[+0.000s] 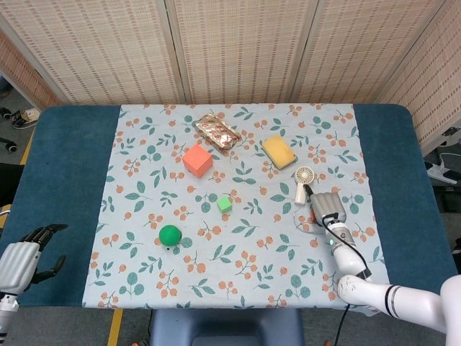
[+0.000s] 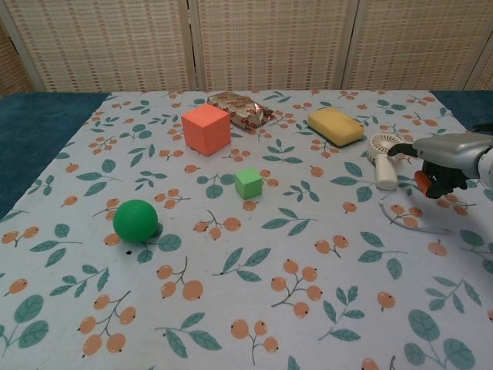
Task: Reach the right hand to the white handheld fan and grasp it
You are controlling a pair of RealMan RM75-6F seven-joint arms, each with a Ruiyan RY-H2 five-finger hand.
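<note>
The white handheld fan (image 1: pixel 302 183) (image 2: pixel 384 158) lies flat on the floral cloth at the right, its round head toward the far side and its handle toward me. My right hand (image 1: pixel 328 207) (image 2: pixel 448 159) hovers just right of the fan's handle, fingers stretched toward the fan and holding nothing. A fingertip (image 2: pixel 394 150) nearly reaches the fan's head in the chest view; contact cannot be told. My left hand (image 1: pixel 25 257) hangs off the table's near left corner, fingers loosely apart and empty.
On the cloth lie a yellow sponge (image 1: pixel 279 151) just behind the fan, an orange cube (image 1: pixel 197 160), a foil snack packet (image 1: pixel 217 131), a small green cube (image 1: pixel 225 205) and a green ball (image 1: pixel 169 234). Blue table (image 1: pixel 65 166) borders the cloth.
</note>
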